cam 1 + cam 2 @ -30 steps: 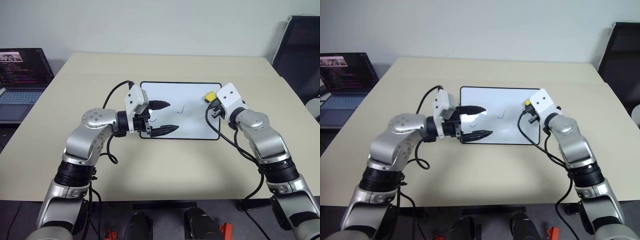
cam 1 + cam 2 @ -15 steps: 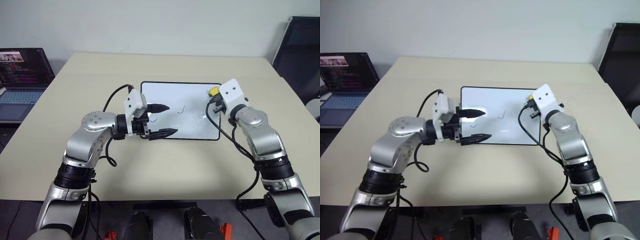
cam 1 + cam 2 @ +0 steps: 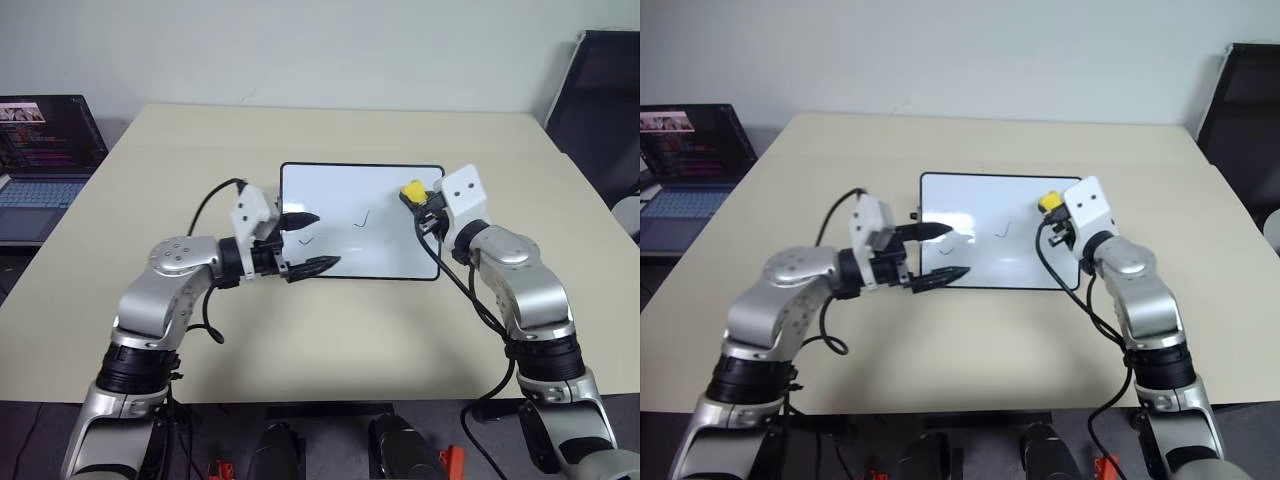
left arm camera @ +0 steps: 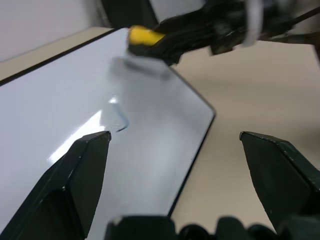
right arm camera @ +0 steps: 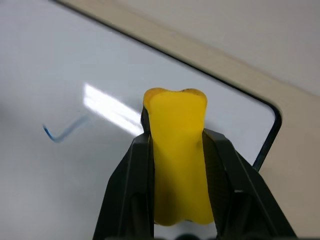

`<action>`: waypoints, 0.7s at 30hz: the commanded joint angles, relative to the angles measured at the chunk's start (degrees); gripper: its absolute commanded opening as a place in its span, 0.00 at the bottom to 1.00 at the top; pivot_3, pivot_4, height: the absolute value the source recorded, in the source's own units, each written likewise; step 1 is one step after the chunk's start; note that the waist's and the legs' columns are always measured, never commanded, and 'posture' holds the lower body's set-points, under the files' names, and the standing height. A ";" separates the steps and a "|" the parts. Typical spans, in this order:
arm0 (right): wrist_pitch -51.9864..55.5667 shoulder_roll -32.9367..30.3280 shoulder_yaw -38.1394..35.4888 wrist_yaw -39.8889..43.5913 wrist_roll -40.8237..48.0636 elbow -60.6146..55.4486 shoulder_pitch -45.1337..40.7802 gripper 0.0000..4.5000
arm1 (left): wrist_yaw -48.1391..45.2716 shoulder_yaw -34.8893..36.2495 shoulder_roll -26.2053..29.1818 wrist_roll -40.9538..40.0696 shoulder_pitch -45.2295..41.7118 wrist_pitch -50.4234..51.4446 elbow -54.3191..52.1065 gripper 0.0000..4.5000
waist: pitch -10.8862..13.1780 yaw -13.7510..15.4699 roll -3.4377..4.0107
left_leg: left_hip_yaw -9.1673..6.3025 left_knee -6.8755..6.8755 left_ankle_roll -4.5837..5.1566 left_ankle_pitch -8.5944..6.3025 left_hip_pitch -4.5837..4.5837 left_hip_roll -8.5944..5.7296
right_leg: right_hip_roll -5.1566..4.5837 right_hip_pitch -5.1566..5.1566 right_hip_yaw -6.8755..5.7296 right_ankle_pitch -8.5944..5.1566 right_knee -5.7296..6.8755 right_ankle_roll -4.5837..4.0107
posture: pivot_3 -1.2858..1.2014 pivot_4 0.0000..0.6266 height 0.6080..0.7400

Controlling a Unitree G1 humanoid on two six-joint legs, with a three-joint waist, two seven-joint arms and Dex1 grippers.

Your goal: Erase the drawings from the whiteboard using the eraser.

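While the right gripper (image 5: 177, 165) clamps a small yellow foam eraser (image 3: 411, 190) above a black-framed white whiteboard (image 3: 385, 255), the left gripper (image 3: 308, 241) hovers with fingers apart.

A beige table (image 3: 330, 330) carries the whiteboard (image 3: 385, 262) lying flat near its middle, black frame all round.

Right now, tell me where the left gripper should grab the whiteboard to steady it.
Probably the whiteboard's near-left edge, coming in from its left. The open left gripper hovers at that corner, the thin frame lies flat, and the right gripper holds the eraser over the far-right side.
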 commanded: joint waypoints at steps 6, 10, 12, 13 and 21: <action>0.18 -2.98 -2.03 7.96 9.95 -16.48 11.82 0.23 | 5.38 6.72 0.34 -3.02 8.13 1.79 -6.48 1.00 | 0.00 0.24 0.00 | -0.01 -0.25 -0.01 0.00 -0.03 0.02 | -0.02 -0.10 -0.07 -0.04 -0.04 0.03 | 0.52 0.24 1.00; -2.39 -2.86 0.25 7.99 9.97 -18.67 16.40 0.23 | 7.48 7.39 -0.15 -2.81 9.95 0.72 -7.29 1.00 | 0.00 0.22 -0.01 | 0.01 -0.19 -0.01 0.00 0.00 0.01 | -0.03 -0.08 -0.05 -0.20 -0.03 -0.30 | 0.52 0.24 1.00; -2.88 -1.70 0.20 7.84 11.13 -18.86 17.75 0.23 | 8.27 7.98 -0.48 -3.55 10.38 1.04 -7.60 1.00 | 0.00 0.13 -0.01 | 0.02 -0.15 -0.01 0.00 0.04 0.00 | -0.03 -0.07 -0.01 -0.19 0.00 -0.32 | 0.52 0.24 1.00; -3.44 -1.11 0.03 7.78 11.56 -18.64 18.66 0.23 | 8.20 8.21 -0.29 -3.96 10.73 1.17 -7.86 1.00 | 0.00 0.10 -0.02 | 0.03 -0.12 -0.01 0.00 0.04 0.01 | -0.03 -0.07 -0.01 -0.17 0.00 -0.33 | 0.52 0.24 1.00; -5.95 -0.62 0.98 8.02 11.81 -17.37 22.18 0.23 | 6.97 8.71 1.87 -4.41 12.59 1.02 -7.67 1.00 | 0.00 0.17 -0.02 | 0.03 -0.13 -0.01 0.00 0.03 0.02 | -0.03 -0.09 -0.02 -0.17 -0.04 -0.35 | 0.52 0.24 1.00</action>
